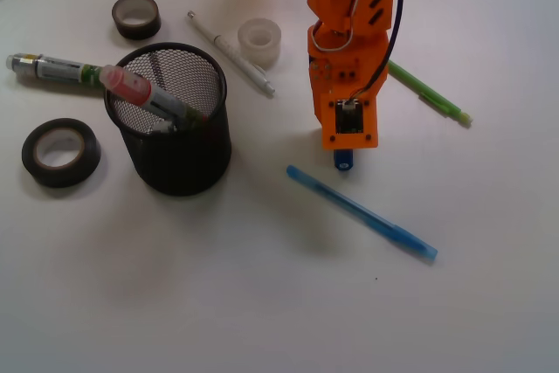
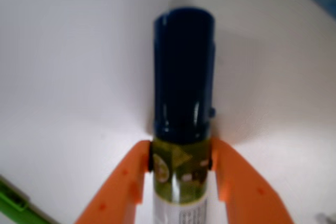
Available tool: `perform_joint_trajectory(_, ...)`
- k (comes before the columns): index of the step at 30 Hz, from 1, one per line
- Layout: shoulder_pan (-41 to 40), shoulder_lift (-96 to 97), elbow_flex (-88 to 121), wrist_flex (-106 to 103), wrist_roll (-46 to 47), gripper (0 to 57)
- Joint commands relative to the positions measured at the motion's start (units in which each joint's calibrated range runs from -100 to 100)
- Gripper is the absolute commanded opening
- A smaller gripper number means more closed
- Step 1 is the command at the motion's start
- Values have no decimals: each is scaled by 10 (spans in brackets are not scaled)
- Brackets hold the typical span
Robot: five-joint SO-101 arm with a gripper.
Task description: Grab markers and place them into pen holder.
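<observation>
Wrist view: gripper (image 2: 181, 174) clamping blue marker (image 2: 184, 72) at label, just below cap, keeping cap clear. Front view: hanging mid-frame, probably heading twd pen holder (image 1: 179, 159) at left w/ red marker (image 1: 144, 93) leaning inside.

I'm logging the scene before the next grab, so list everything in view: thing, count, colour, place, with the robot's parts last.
blue-capped marker: one, silver-and-green barrel, clamped in the gripper, centre-right
red-capped marker: one, leaning inside the pen holder
third marker: one, cap end not clear, lying on the table left of the holder
pen holder: one, black wire mesh, left of centre
dark tape rolls: two, one front-left, one back-left
clear tape roll: one, whitish, back centre
white pen: one, beside the clear roll
thin blue pen: one, front of the arm
thin green pen: one, right of the arm
table: white
gripper: one, orange, shut on the blue-capped marker
</observation>
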State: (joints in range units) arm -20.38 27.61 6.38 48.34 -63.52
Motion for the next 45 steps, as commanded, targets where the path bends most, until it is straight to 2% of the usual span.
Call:
perform_joint_trajectory(1, -2, 9, 0, 7, 3, 6)
perform_joint_trajectory(10, -7, -108, -82, 9, 72, 7)
perform_joint_trajectory(16, 17, -277, -93, 13, 78, 7)
perform_joint_trajectory(21, 59, -380, -93, 44, 93, 7)
perform_joint_trajectory(28, 144, -447, -81, -54, 169, 7)
perform_joint_trajectory(32, 184, -462, 7, -182, 177, 6)
perform_joint_trajectory(40, 217, -560, 342, -553, 131, 6)
perform_joint_trajectory(45, 233, -570, 419, -624, 120, 6)
